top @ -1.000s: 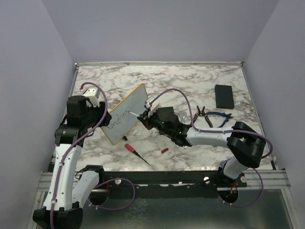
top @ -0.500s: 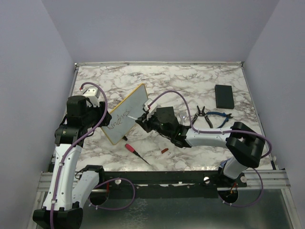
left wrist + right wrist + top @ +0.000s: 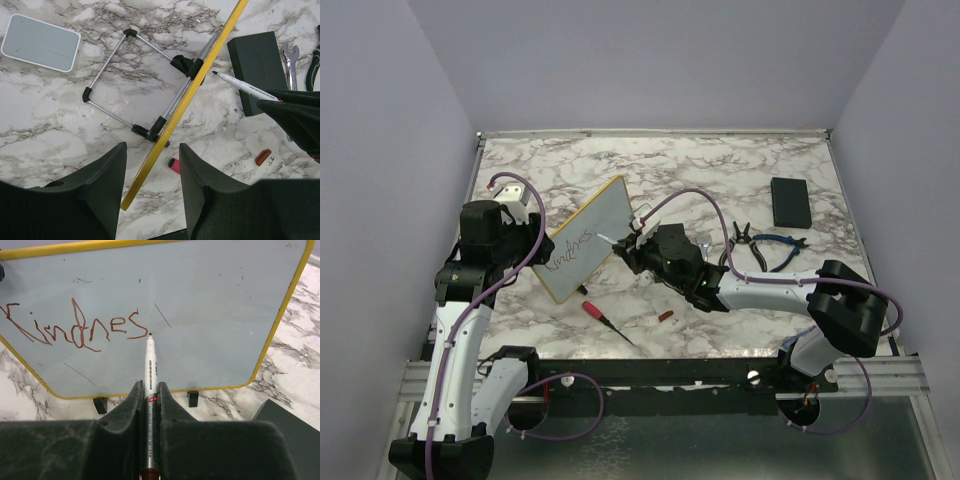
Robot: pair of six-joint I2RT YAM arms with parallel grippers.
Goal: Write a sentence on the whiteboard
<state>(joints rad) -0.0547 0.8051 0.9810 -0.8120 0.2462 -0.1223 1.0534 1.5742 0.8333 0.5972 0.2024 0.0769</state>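
Note:
The whiteboard (image 3: 585,238), pale with a yellow frame, leans on a wire stand (image 3: 125,80) at the table's left middle. Its face (image 3: 210,300) carries the sentence (image 3: 75,327), one red-brown word reading "Kindnes". My right gripper (image 3: 150,387) is shut on a white marker (image 3: 151,365). The marker's tip sits just right of the last letter; whether it touches the board I cannot tell. My left gripper (image 3: 152,146) hangs open over the board's near corner. The yellow edge (image 3: 200,75) runs between the fingers with a gap on each side.
A black slab (image 3: 790,201) lies at the back right, with pliers (image 3: 775,250) and a wrench (image 3: 705,243) nearer. In front of the board lie a red-handled screwdriver (image 3: 605,320) and a red cap (image 3: 665,316). A pale rounded pad (image 3: 41,42) lies behind the board.
The right gripper and marker have shifted a little to the right along the board, and the written word has grown by a letter. The left arm has stayed still.

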